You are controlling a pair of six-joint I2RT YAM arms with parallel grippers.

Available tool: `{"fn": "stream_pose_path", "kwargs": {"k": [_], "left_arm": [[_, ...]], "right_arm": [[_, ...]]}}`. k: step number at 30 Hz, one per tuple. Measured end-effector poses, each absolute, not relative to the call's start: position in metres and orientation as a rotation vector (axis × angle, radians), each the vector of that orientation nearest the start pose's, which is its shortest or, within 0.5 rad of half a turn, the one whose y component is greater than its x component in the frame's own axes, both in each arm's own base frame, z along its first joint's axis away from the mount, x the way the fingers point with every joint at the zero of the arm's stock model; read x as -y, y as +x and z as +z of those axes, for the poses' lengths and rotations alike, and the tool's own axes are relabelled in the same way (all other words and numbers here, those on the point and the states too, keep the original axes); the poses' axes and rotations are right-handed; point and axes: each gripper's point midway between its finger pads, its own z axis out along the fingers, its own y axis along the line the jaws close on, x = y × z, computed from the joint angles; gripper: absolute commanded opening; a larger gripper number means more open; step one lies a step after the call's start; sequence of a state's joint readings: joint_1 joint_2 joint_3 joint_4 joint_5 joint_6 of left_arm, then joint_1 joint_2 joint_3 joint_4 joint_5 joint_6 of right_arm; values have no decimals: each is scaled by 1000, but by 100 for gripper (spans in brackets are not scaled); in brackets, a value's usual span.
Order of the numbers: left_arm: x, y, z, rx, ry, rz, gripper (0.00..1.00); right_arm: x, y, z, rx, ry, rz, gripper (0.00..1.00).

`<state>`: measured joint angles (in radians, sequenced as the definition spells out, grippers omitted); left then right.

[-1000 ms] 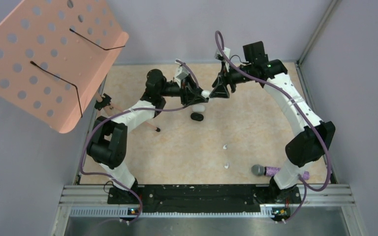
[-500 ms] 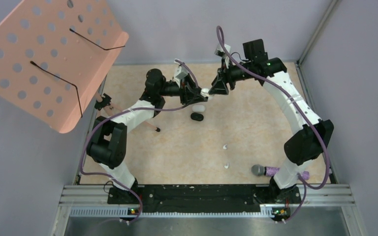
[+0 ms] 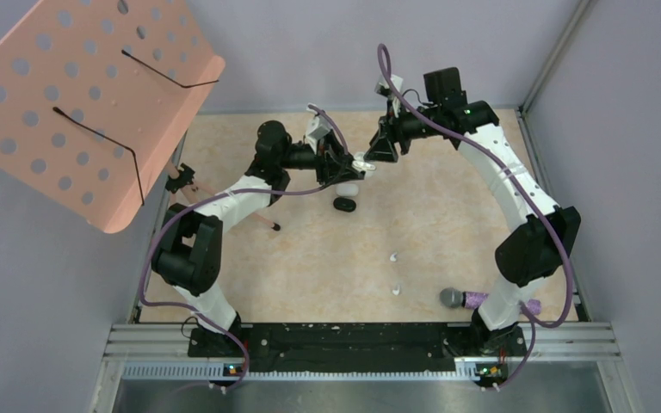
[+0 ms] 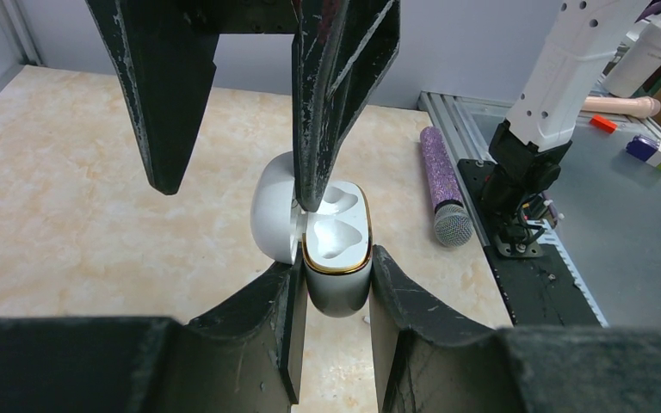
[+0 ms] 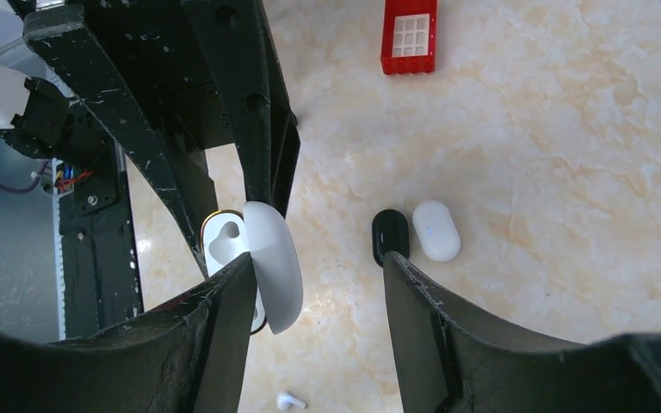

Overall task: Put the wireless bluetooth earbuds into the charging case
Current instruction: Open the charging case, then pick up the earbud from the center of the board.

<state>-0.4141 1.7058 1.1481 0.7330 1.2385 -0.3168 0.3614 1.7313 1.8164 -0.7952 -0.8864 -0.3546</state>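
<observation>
Beige marbled tabletop. Left gripper is clamped on the open white charging case, held above it. Right gripper is spread wide, one finger against the case's lid. Two white earbuds lie well apart from the case, toward the arm bases.

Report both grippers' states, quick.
Left gripper: shut on the open white charging case.
Right gripper: open, gripping nothing; the case's lid sits loosely between its fingers.
</observation>
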Motion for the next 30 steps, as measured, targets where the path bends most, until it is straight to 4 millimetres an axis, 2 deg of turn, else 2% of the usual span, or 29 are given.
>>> {"fn": "stream_pose_path", "kwargs": {"k": [4,9,13,16,18,20,23,25,28,30], "left_arm": [[324,316,278,-1251,1148,-1418,0],[321,323,280,-1279,1093,-1415,0],[311,332,277,-1323,1025,-1419,0],[305,338,275,-1351,984,-1418,0],[301,341,271,-1378,952,-1423,0],[297,343,267,-1407,922,-1429,0],[289,344,259,-1452,871,-1432,0],[282,344,256,-1477,838,-1431,0],[271,347,259,-1495,789,-1412,0],[263,350,262,-1502,754,-1393,0]], "right_arm": [[-269,352,300,-1807,-1157,1008,63],[-267,349,319,-1768,-1147,1005,64],[-256,329,334,-1735,-1148,953,64],[-240,302,325,-1744,-1158,900,58],[-230,291,308,-1762,-1177,853,54],[-220,282,279,-1803,-1209,807,49],[-203,271,217,-1916,-1266,748,38],[-191,261,176,-2022,-1288,721,38],[-182,247,143,-2107,-1320,722,34],[-182,242,133,-2105,-1367,727,33]]}}
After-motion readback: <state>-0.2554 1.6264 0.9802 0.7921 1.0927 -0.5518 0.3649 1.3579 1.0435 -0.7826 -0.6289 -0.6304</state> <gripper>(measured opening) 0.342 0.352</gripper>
